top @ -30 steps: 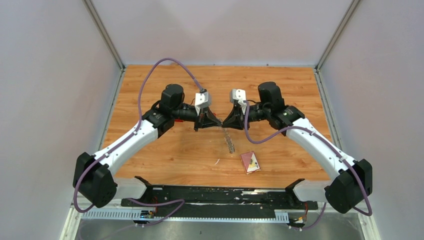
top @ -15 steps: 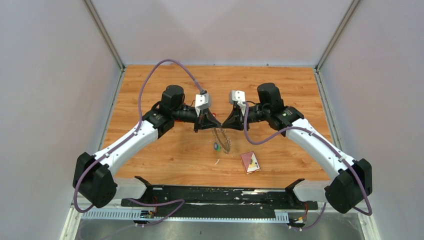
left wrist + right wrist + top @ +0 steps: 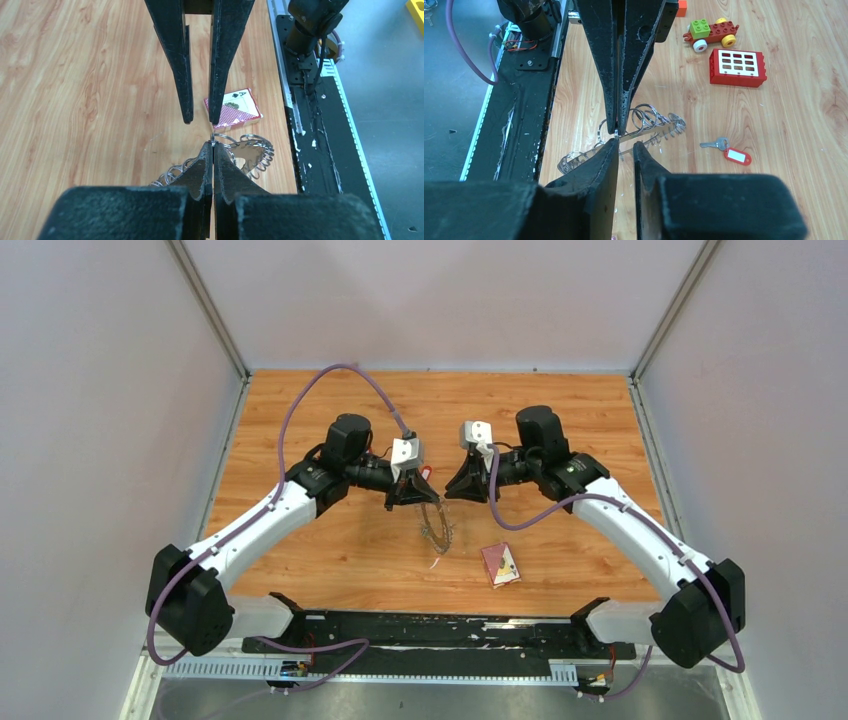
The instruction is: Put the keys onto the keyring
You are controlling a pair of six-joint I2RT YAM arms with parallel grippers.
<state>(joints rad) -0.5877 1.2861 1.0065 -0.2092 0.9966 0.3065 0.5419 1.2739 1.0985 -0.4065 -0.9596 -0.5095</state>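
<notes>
From where I stand, the large grey metal keyring with its fringe of small wire loops (image 3: 651,132) hangs in the air over the wooden table (image 3: 330,550), held by the left gripper (image 3: 213,148). Its jaws are clenched tight on one small loop at the rim. In the top view the ring dangles toward 5 o'clock of that gripper's tip, turned nearly edge-on to both wrist cameras.

The right gripper (image 3: 625,145) faces it tip to tip, almost touching. Its jaws stand slightly apart with nothing between them, so it is released and free.

Only one key shows: a small silvery key with a red oblong tag and white label (image 3: 727,150), lying flat on the wood. In the right wrist view it sits between 3 and 4 o'clock of the ring, well apart from it. The blade points back toward the ring at about 9 o'clock, and the tag trails away toward 4. A red block with white squares (image 3: 738,67) lies beyond the key at 12 o'clock. A maroon-backed pack of cards (image 3: 232,107) lies on the ring's other side.

I'd judge that no key is on the ring yet. The fetching falls to the right arm, since the left is occupied. It would have to leave the ring, drop to the table and close across the key's narrow width, square to that 9-to-4 axis.
</notes>
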